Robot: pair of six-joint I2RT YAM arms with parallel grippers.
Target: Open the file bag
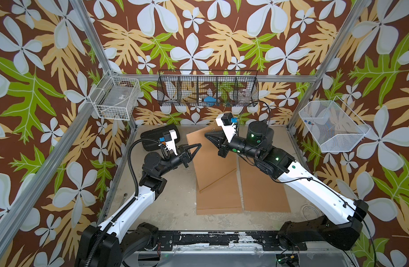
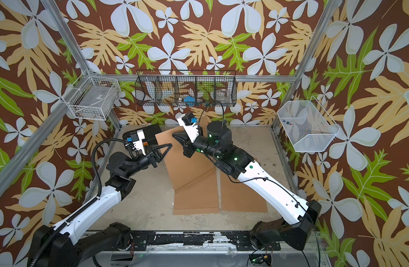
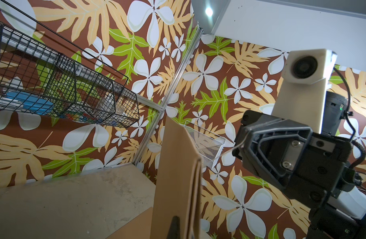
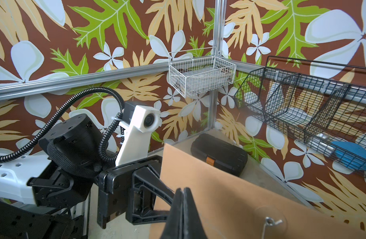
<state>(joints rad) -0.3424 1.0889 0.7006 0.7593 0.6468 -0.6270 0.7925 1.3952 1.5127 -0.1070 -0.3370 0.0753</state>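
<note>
The file bag [image 1: 218,196] [image 2: 196,196], brown card, lies flat near the middle of the surface [image 1: 171,203], with its flap [image 1: 210,161] [image 3: 178,175] raised off the panel and tilted toward the back wall. The left gripper [image 1: 199,145] [image 2: 170,144] has its fingers [image 3: 173,226] pressed shut on the flap's side edge, one finger on the near face of the card. The right gripper [image 1: 206,134] [image 2: 173,134] hangs over the flap's far end, its fingers [image 4: 183,198] closed flat together. A thin string [image 3: 235,145] runs from their tips, though I cannot tell whether they pinch it. A clear disc with a wire eyelet [image 4: 269,221] sits on the flap. Beyond the file bag, on the left arm's side, a black case [image 1: 152,136] [image 4: 219,155] lies on the surface. Above and behind the file bag a black wire basket [image 1: 208,76] hangs on the back wall, with a blue object [image 1: 209,99] in its middle compartment and a clear container [image 1: 244,94] in the end compartment on the right arm's side. A white wire basket [image 1: 116,99] to the left arm's side of the file bag holds a clear flat item. A white mesh basket [image 1: 333,126] on the right arm's side holds small coloured bits [image 1: 311,122].
</note>
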